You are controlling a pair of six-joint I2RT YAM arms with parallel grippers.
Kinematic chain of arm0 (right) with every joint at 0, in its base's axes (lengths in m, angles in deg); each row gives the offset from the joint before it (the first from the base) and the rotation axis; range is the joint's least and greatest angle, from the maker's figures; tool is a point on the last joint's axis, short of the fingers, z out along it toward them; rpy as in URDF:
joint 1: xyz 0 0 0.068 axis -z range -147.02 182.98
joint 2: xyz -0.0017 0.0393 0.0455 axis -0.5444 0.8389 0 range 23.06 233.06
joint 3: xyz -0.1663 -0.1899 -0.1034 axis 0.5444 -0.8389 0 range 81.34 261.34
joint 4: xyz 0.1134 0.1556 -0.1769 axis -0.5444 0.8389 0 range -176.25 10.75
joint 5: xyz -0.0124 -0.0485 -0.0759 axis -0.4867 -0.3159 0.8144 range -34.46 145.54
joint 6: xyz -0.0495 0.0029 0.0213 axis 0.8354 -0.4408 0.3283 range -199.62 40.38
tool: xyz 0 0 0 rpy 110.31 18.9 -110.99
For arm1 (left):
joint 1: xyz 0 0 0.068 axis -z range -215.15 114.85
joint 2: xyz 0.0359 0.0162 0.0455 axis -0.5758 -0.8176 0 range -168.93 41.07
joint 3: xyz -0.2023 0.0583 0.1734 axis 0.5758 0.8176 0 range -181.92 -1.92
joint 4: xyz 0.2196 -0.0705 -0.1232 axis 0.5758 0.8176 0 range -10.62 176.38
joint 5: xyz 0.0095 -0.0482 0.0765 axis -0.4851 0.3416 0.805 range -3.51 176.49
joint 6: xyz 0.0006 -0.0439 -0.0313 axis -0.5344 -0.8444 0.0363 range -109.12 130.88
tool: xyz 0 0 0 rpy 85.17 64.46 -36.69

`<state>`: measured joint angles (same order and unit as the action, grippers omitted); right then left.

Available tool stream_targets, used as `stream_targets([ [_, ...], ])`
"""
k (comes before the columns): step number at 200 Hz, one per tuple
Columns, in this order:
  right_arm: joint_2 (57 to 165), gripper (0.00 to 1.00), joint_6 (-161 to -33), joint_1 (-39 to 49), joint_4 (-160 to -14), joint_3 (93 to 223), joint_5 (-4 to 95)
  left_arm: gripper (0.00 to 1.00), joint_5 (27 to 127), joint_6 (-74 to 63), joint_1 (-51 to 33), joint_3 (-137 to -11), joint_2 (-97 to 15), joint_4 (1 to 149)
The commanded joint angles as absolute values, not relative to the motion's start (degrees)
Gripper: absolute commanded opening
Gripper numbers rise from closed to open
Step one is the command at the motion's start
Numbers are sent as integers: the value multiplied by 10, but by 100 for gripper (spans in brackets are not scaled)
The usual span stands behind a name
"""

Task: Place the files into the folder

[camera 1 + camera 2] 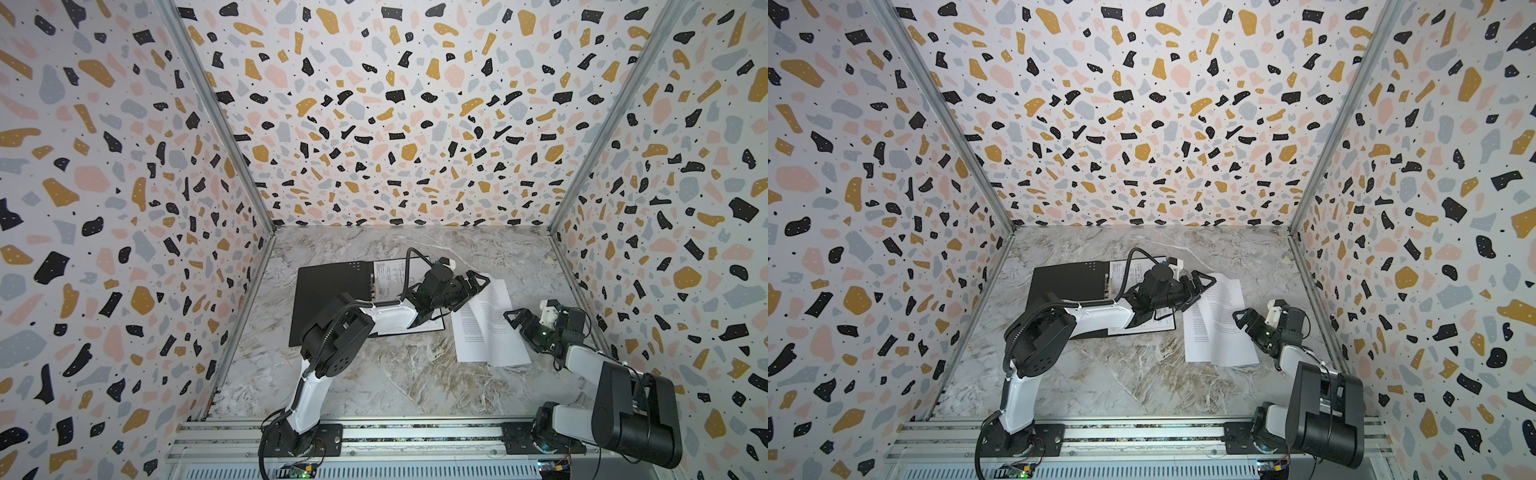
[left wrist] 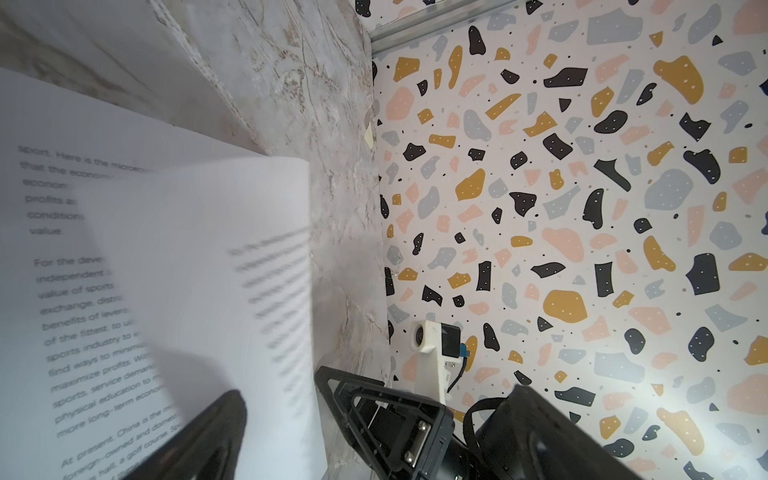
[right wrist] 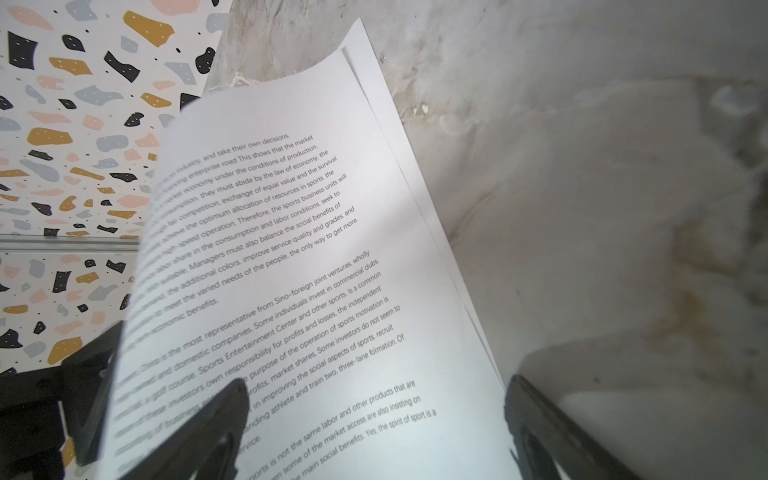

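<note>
- Your left gripper (image 1: 473, 291) stands with its jaws spread wide, clamping nothing. In the left wrist view the lifted, curled edge of the text sheet (image 1: 494, 340) rises beside one of its fingers (image 2: 208, 432).
- Your right gripper (image 1: 519, 326) is also spread wide, at the opposite edge of that sheet and near the left gripper. The page passes between its fingers (image 3: 528, 407), unpinched.
- Bare marble table (image 1: 374, 374) lies open between the papers and the arm bases. The patterned side wall (image 1: 665, 249) stands close behind the right gripper.
- The folder (image 1: 328, 299) lies open, black inside up, behind the left gripper beneath its arm. The diagram sheet (image 1: 390, 274) rests on the folder half nearer that gripper.
- The left arm (image 1: 386, 313) hides much of the diagram sheet.
- A second paper edge shows under the text sheet; you cannot tell whether it is another page or a fold.
</note>
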<state>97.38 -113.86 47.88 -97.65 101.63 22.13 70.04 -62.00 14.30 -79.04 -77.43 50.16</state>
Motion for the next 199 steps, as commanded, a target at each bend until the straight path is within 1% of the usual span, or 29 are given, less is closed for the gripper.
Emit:
stream_targets([
  [1,1015,97,-1139,468,-853,977,267,100,710,-625,150,-780,-760,471],
  [57,1029,97,-1123,457,-848,985,274,100,724,-620,147,-751,-744,467],
  [77,1037,97,-1117,457,-850,987,273,100,735,-610,134,-718,-719,477],
  [116,1031,97,-1102,457,-838,1004,268,100,756,-529,112,-676,-669,597],
  [166,997,97,-1093,457,-809,1026,253,100,736,-502,119,-685,-697,643],
  [199,1010,97,-1089,457,-809,1030,243,100,733,-491,133,-694,-717,665],
])
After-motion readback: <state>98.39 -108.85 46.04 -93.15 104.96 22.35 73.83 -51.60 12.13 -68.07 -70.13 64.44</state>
